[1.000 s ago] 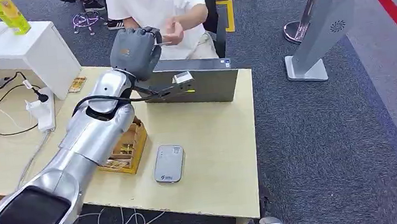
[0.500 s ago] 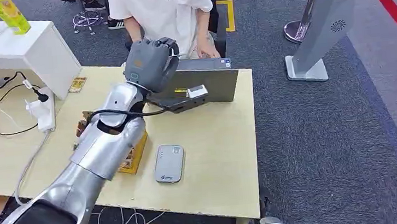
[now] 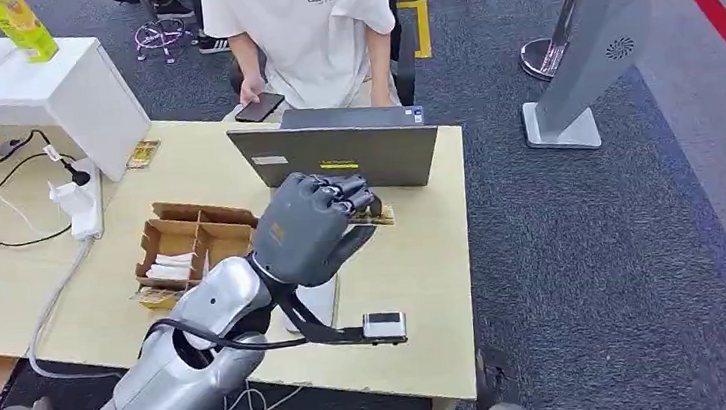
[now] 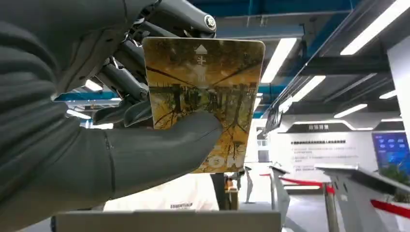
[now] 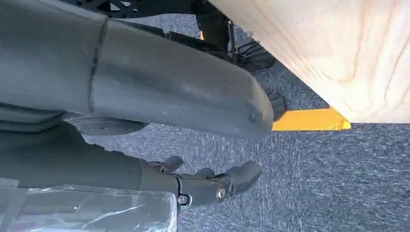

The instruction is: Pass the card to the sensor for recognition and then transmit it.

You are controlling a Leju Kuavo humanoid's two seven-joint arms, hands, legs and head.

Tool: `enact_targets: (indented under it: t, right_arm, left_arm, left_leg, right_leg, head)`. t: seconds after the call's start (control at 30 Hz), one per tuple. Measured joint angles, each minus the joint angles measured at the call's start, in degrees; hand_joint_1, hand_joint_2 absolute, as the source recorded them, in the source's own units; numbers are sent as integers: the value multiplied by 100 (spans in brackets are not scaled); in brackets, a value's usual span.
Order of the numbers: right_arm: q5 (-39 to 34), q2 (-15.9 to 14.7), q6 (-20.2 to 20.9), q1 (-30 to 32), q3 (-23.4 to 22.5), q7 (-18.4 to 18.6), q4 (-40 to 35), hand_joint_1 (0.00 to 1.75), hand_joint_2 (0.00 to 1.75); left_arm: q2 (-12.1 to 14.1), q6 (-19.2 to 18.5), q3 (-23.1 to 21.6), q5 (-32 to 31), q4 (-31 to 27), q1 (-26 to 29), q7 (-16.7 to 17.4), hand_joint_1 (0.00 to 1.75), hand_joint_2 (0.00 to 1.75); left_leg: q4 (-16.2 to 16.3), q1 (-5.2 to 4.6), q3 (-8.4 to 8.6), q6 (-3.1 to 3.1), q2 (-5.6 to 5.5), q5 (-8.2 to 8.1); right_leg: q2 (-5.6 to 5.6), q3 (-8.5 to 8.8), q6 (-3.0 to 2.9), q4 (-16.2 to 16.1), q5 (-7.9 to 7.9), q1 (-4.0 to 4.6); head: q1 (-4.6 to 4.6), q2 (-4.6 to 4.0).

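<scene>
My left hand [image 3: 313, 228] hovers well above the table, in front of the laptop. It pinches a yellow-brown picture card [image 4: 207, 99] between thumb and fingers; the card's edge [image 3: 378, 215] sticks out past the fingertips. The grey card sensor [image 3: 320, 304] lies flat on the table beneath and behind the hand, mostly hidden by the wrist. My right hand [image 5: 145, 96] hangs beside the table's edge over the carpet, its fingers [image 5: 217, 186] apart and holding nothing.
A grey laptop [image 3: 344, 152] stands at the far table edge, and a seated person [image 3: 296, 21] behind it holds a phone [image 3: 259, 106]. A cardboard divider box [image 3: 192, 244] sits to the left. A white box [image 3: 47, 90], cables and a power strip [image 3: 82, 197] lie further left.
My left hand has come back from above the laptop, near the person's hand, toward the sensor at nearly the same height, card in its grip. The person's hand drew back.
</scene>
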Motion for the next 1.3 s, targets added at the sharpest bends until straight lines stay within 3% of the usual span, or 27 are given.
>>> enact_targets:
  t: [0.17,0.27,0.4,0.57,0.97,1.3]
  right_arm:
    - [-4,-9,0,7,-13,0,0,0,0]
    - [-4,-13,0,8,-15,2,0,0,0]
    - [-2,-22,0,9,-20,46,0,0,0]
    - [2,-35,0,13,-24,59,0,0,0]
    - [-85,-55,0,37,-144,55,0,0,0]
    - [-136,-98,0,39,-195,61,0,0,0]
  left_arm:
    - [68,-42,-11,11,122,0,-2,175,175]
    - [92,-512,-13,-127,278,-19,346,175,175]
    - [52,-568,-13,-483,1082,-116,667,175,175]
    - [-105,-542,-13,-673,1925,-190,776,175,175]
    - [-92,-605,-46,-807,2498,74,732,175,175]
    - [184,-636,-105,-584,2513,484,433,175,175]
  left_leg:
    - [0,0,0,0,0,0]
    - [0,-1,0,0,0,0]
    - [0,-1,1,0,1,0]
    - [0,-2,0,0,1,0]
    - [0,-2,-3,0,0,-1]
    - [0,-2,-3,0,0,-1]
  right_leg:
    - [1,0,-2,0,2,0]
    - [1,-2,-2,-1,1,-1]
    - [2,-3,-3,-1,2,-1]
    - [3,-2,-2,0,2,-2]
    - [1,-3,-2,0,1,-2]
    - [1,-2,-2,0,1,-2]
  head:
    - [0,0]
    - [0,0]
    - [-2,0]
    - [-2,0]
    - [0,0]
    - [0,0]
